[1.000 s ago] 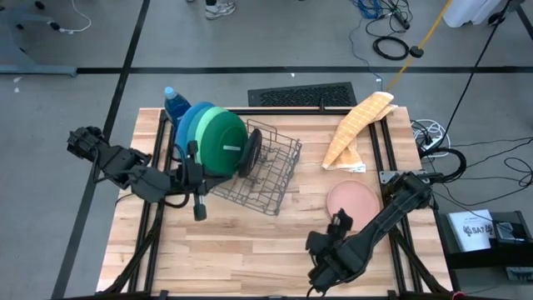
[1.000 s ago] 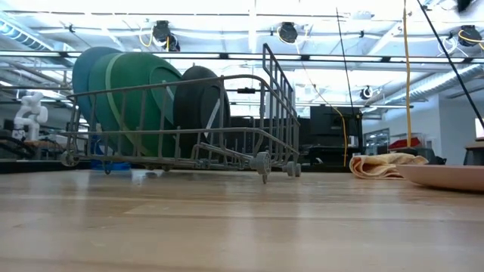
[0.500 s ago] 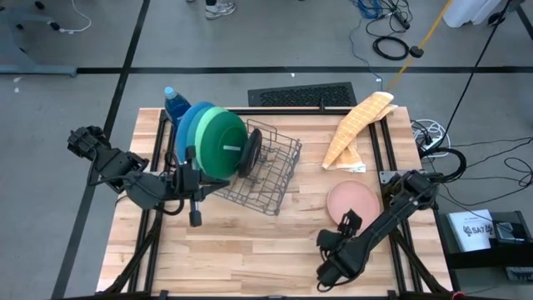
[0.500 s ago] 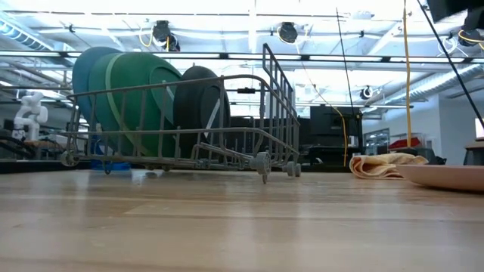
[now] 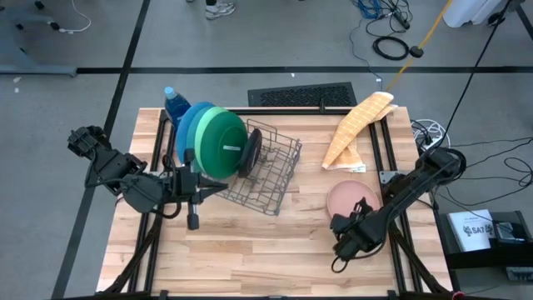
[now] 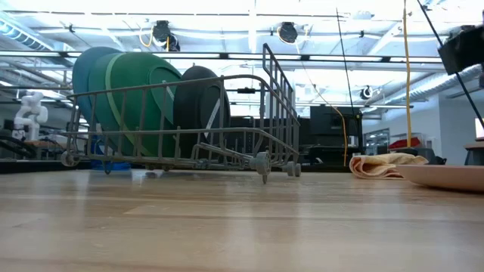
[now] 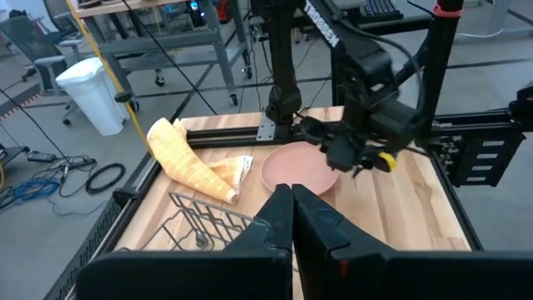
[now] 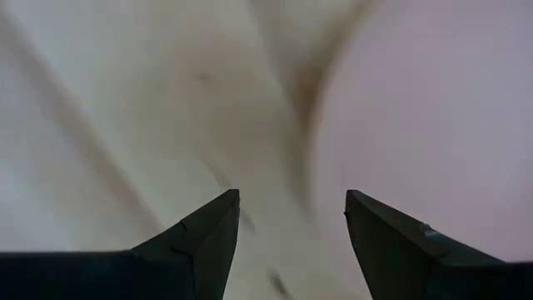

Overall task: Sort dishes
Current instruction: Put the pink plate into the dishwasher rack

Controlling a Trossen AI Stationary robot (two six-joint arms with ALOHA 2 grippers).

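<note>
Right claw [image 5: 348, 223], part open and empty, hangs at the pink plate [image 5: 353, 198] lying on the table [image 5: 250, 242]; left claw [image 5: 193, 218] shut, empty. Four plates stand racked [image 5: 271, 171]; pink remains.

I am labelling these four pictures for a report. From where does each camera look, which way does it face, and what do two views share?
High: above the table, facing straight down; both arms show.
Low: at table-top height, facing level past the wire rack; only part of one arm shows.
Left wrist: on the left arm, facing across the table; left gripper shut.
Right wrist: on the right arm, facing the tabletop; right gripper open.
All four show the pink plate.
</note>
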